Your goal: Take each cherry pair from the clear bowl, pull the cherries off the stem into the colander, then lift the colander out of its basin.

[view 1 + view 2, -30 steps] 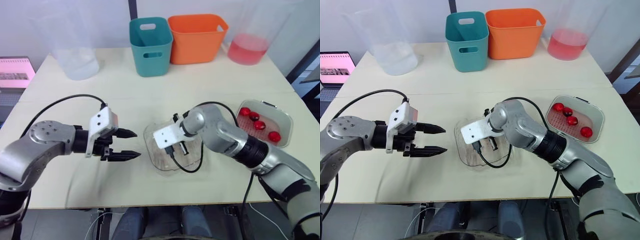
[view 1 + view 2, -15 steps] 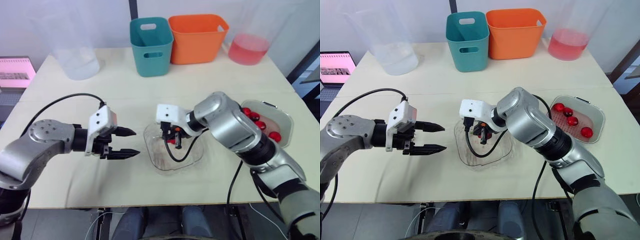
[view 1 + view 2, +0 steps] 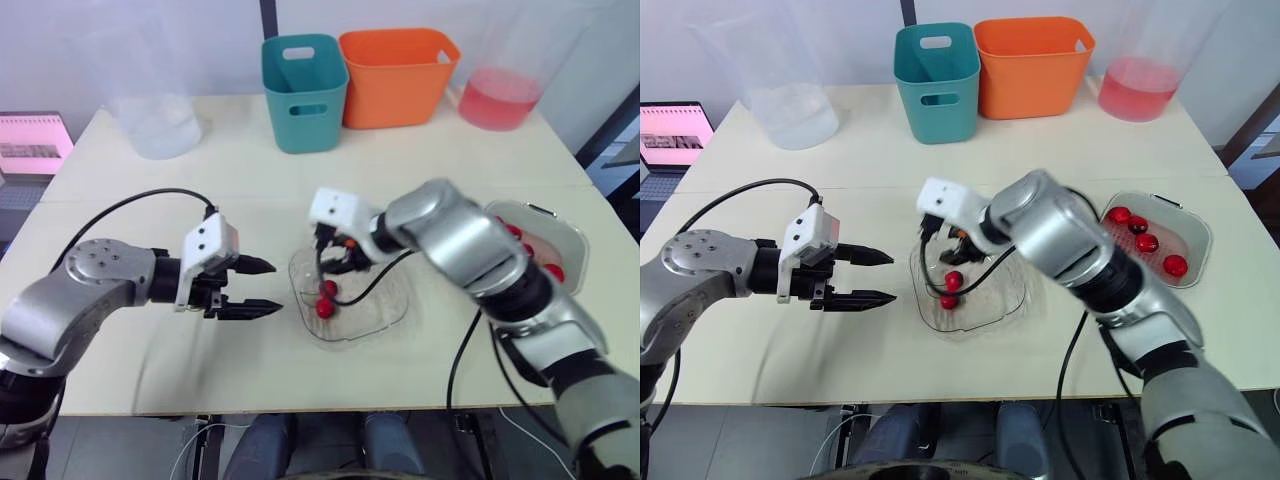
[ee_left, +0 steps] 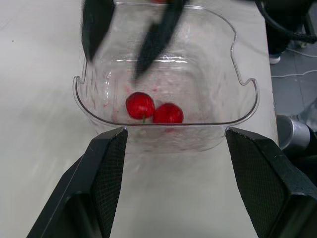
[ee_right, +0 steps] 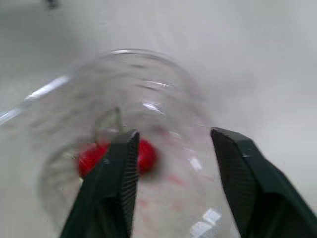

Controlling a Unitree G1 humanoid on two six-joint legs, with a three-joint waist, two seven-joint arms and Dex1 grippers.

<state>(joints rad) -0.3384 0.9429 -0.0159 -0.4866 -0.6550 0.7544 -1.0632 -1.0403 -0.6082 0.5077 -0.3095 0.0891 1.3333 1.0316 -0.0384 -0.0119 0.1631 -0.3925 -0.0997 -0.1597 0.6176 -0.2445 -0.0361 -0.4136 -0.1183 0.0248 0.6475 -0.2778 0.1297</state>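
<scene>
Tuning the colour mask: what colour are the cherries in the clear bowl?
Bright red, both cherries; the left wrist view shows them best.

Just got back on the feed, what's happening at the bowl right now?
The right claw hangs open over the clear bowl, where one cherry pair lies on the bottom, not gripped. The left claw, also open, hovers beside the bowl above the table. Four cherries sit in the colander on the robot's right.
</scene>
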